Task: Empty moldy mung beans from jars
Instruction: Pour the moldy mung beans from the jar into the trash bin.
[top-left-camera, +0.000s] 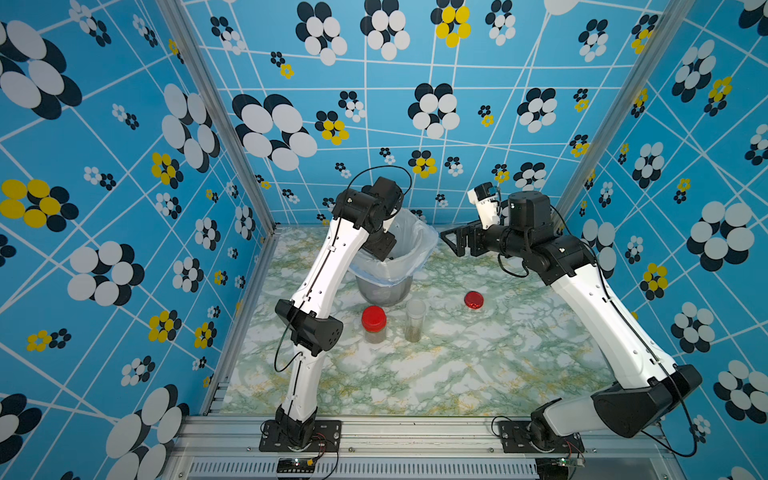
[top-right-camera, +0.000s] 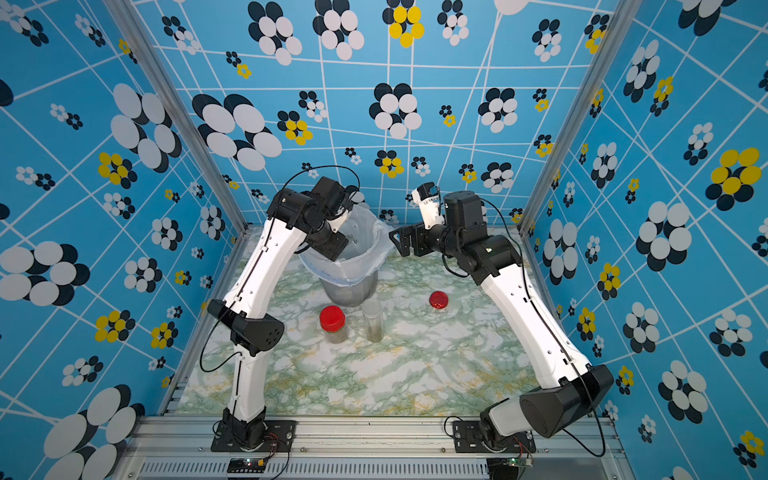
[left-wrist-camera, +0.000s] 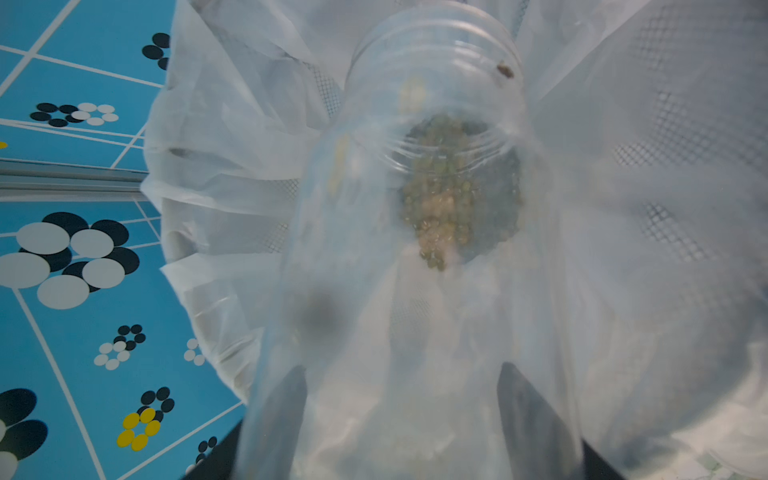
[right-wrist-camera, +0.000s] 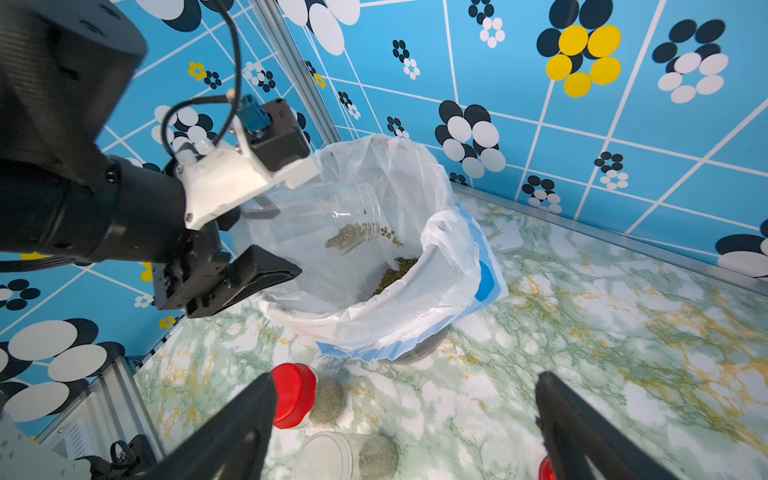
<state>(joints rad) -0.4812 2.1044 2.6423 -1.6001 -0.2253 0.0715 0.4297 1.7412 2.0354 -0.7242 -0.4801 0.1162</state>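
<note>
light: bright, even | shadows: faint | blur: jar (left-wrist-camera: 365, 249) close-up, left wrist | edges: bowed

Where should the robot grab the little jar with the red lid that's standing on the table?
On the red-lidded jar, probably the clear wall just under the lid, gripped level, coming from the robot's left. It stands upright and round, so opposite sides give an even pinch, and the tall open jar stands close on its other side, leaving little room there.
</note>
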